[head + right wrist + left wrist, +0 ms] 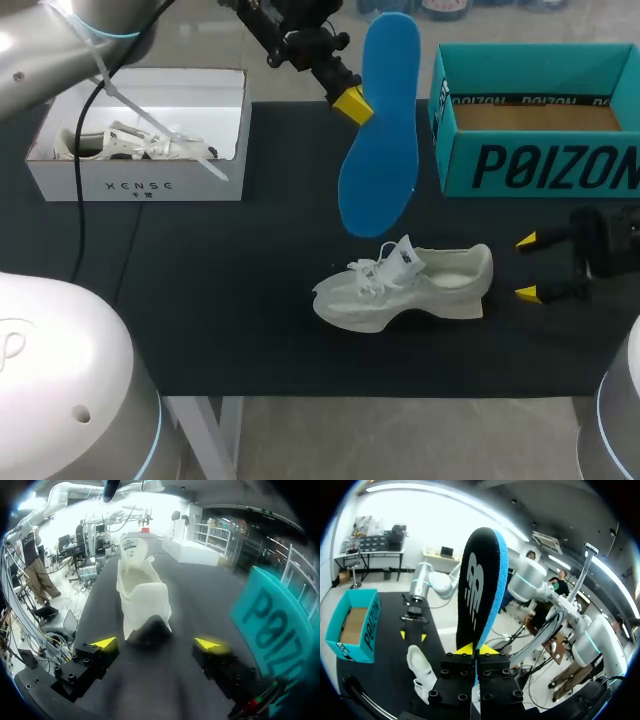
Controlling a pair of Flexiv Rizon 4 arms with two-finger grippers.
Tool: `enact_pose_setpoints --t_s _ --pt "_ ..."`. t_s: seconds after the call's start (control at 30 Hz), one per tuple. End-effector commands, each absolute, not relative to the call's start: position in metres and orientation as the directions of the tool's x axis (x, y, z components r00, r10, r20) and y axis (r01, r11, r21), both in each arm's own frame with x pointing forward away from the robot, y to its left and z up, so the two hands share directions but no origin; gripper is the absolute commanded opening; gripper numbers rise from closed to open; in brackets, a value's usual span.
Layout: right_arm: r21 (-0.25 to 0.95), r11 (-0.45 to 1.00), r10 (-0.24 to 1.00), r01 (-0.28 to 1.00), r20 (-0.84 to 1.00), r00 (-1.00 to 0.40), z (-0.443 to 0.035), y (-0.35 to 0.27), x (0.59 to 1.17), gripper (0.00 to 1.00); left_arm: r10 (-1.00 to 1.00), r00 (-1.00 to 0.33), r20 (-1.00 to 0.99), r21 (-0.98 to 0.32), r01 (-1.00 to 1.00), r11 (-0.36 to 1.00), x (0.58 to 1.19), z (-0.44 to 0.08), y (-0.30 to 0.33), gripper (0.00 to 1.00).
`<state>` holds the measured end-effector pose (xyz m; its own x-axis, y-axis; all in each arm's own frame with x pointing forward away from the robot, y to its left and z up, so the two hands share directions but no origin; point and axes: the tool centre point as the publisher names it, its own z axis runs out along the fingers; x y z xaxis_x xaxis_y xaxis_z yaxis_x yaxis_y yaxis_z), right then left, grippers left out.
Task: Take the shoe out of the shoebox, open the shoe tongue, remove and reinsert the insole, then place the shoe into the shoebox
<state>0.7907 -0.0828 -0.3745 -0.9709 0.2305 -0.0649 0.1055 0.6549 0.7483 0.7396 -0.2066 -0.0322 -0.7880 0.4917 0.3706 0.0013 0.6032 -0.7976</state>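
Note:
A blue insole (380, 125) with a black top face (477, 585) hangs in the air above the table, my left gripper (352, 104) shut on its edge (478, 650). Below it the white shoe (405, 288) lies on the black mat, tongue pulled up, heel toward my right gripper (527, 267). That gripper stands open just behind the shoe's heel (145, 607), its yellow fingertips (105, 642) apart and touching nothing. The teal shoebox (540, 120) (275, 625) stands open at the back right, seen also beside the right gripper.
A white box (140, 130) holding another white shoe sits at the back left, with a white cable tie from my left arm hanging over it. The black mat (220, 300) covers the table; its front edge runs near the shoe.

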Motion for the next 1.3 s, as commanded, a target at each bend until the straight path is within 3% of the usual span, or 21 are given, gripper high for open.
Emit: enact_pose_setpoints --t_s 0.03,0.17,0.47,1.0,1.3 --pt "0.548 0.820 0.260 0.164 -0.103 -0.960 -0.352 -0.074 0.777 1.00 0.491 -0.789 0.370 -0.797 0.001 0.603 0.739 -0.033 -0.207 0.00" --pt "0.434 0.879 0.287 0.195 -0.156 -0.945 -0.343 -0.070 0.775 1.00 0.491 -0.789 0.370 -0.797 0.001 0.603 0.739 -0.033 -0.207 0.00" --pt "0.328 0.922 0.288 0.204 -0.233 -0.929 -0.324 -0.068 0.777 1.00 0.491 -0.789 0.370 -0.797 0.001 0.603 0.739 -0.033 -0.207 0.00" --pt "0.286 0.951 0.168 0.115 -0.167 -0.972 -0.305 -0.061 0.802 1.00 0.491 -0.789 0.370 -0.797 0.001 0.603 0.739 -0.033 -0.207 0.00" --pt "0.267 0.960 0.127 0.084 -0.147 -0.981 -0.299 -0.055 0.787 1.00 0.491 -0.789 0.370 -0.797 0.001 0.603 0.739 -0.033 -0.207 0.00"
